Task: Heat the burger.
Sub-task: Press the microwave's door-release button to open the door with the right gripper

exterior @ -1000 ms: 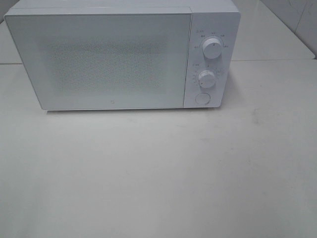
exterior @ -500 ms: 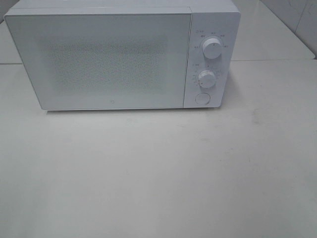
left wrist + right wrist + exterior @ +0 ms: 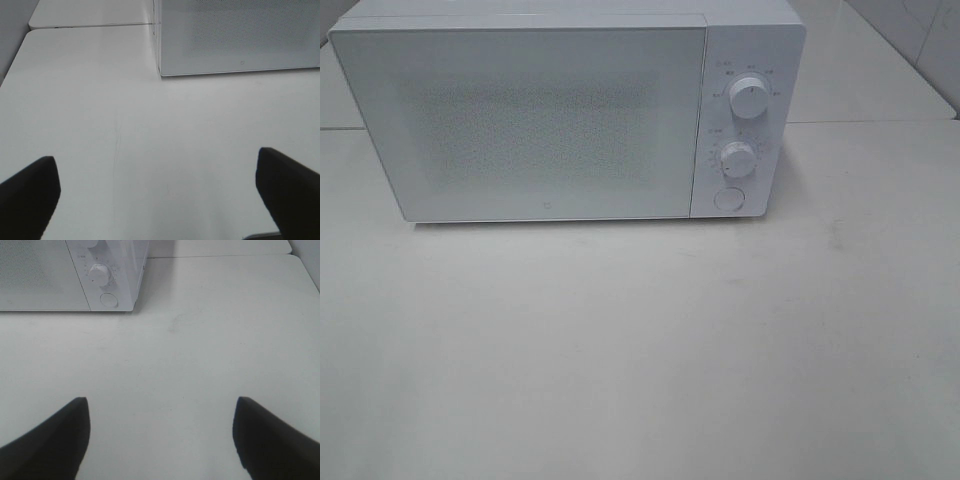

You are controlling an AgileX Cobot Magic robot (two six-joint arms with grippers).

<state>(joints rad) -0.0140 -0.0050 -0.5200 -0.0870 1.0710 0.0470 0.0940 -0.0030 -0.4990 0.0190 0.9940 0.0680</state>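
The burger is shown in none of the views, so neither its look nor its place can be told. One white microwave oven (image 3: 565, 115) is seen standing on the white desk (image 3: 640, 350), its door (image 3: 530, 125) shut; nothing can be made out behind the speckled window. Beside the door, on the panel, two round knobs are counted, an upper knob (image 3: 748, 100) and a lower knob (image 3: 737, 158), with one round button (image 3: 728, 198) beneath them. Two pairs of jaws are seen. The left jaws are held wide apart over bare desk, with nothing between their two dark fingers (image 3: 27, 200). The right jaws are likewise held apart, nothing being gripped.
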